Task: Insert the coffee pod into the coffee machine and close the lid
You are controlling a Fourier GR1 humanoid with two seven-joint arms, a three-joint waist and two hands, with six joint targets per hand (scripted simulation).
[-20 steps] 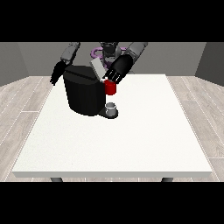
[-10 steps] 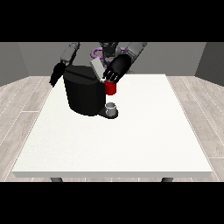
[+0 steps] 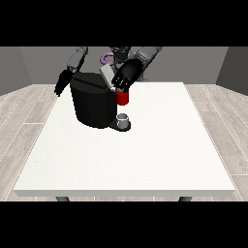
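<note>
The black coffee machine point(image 3: 94, 104) stands at the table's back left. Its light grey lid point(image 3: 105, 74) is tilted up at the top. A red thing at the machine point(image 3: 122, 98) sits on its front, and a grey thing point(image 3: 123, 119) rests on the machine's base just below. The hand at the view's right point(image 3: 127, 75) hovers over the machine's front top, right above the red thing and next to the lid. The hand at the view's left point(image 3: 62, 83) hangs beside the machine's left flank with straight fingers, holding nothing.
The white table point(image 3: 160, 150) stretches wide towards the camera and to the right of the machine. The robot's body point(image 3: 116, 54) stands behind the table's far edge. Wooden floor surrounds the table.
The hand at the view's right has shifted slightly left over the machine's top. The other hand and the machine have not visibly moved.
</note>
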